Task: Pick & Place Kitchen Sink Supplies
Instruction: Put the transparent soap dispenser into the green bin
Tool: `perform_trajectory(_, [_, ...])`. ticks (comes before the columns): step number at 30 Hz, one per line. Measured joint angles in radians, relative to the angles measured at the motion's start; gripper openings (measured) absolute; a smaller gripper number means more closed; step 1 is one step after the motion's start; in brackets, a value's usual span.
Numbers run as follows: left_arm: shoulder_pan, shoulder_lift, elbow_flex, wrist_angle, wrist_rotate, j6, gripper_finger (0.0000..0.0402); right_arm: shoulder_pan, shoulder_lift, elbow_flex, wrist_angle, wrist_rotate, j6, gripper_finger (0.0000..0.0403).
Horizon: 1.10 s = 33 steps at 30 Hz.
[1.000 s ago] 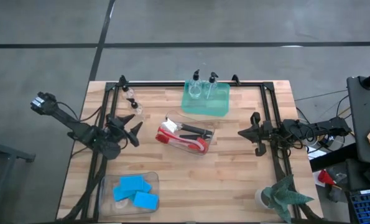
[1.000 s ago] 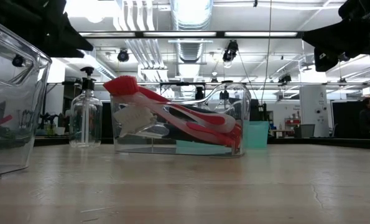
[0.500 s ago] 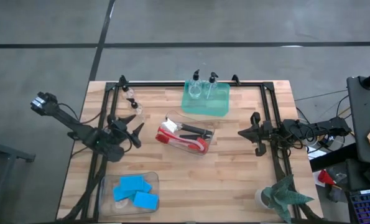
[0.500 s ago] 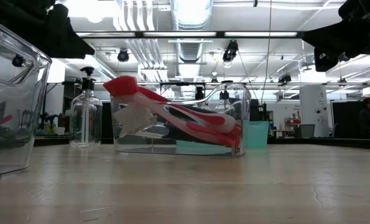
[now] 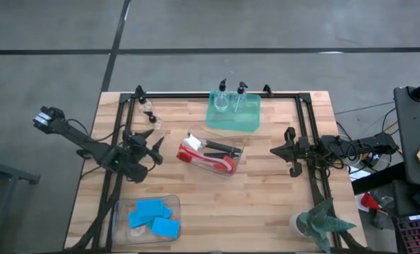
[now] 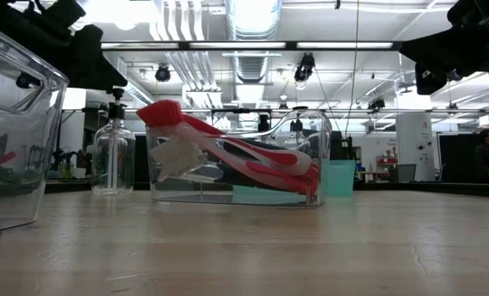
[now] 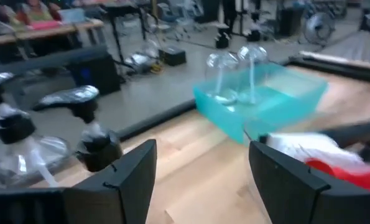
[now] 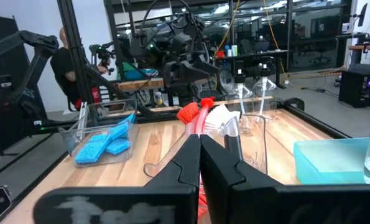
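On the table's left side, the left gripper (image 5: 150,143) is held partly open near two loose pump bottles (image 5: 150,113), which stand apart from the green tray (image 5: 234,121). A careless approach could topple them. The right gripper (image 5: 279,150) is parked shut.

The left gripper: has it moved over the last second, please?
Yes. The left gripper, open, has dipped slightly and turned a little.
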Motion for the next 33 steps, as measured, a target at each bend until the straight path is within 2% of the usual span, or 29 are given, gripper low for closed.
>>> perform_trajectory(4, [0.016, 0.000, 0.000, -0.056, -0.074, -0.015, 0.0250, 0.000, 0.000, 0.000, 0.000, 0.000, 0.000, 0.0009])
perform_trajectory(9, [0.065, 0.002, 0.000, -0.183, -0.058, -0.039, 0.0250, 0.000, 0.000, 0.000, 0.000, 0.000, 0.000, 0.0009])
perform_trajectory(15, [0.137, 0.001, -0.051, -0.251, -0.057, -0.354, 0.0250, 0.000, 0.000, 0.000, 0.000, 0.000, 0.000, 0.0008])
perform_trajectory(19, [0.154, 0.001, -0.089, -0.248, -0.049, -0.449, 0.0250, 0.000, 0.000, 0.000, 0.000, 0.000, 0.000, 0.0008])
perform_trajectory(33, [0.196, 0.003, -0.101, -0.243, -0.094, -0.405, 0.0250, 0.000, 0.000, 0.000, 0.000, 0.000, 0.000, 0.0008])
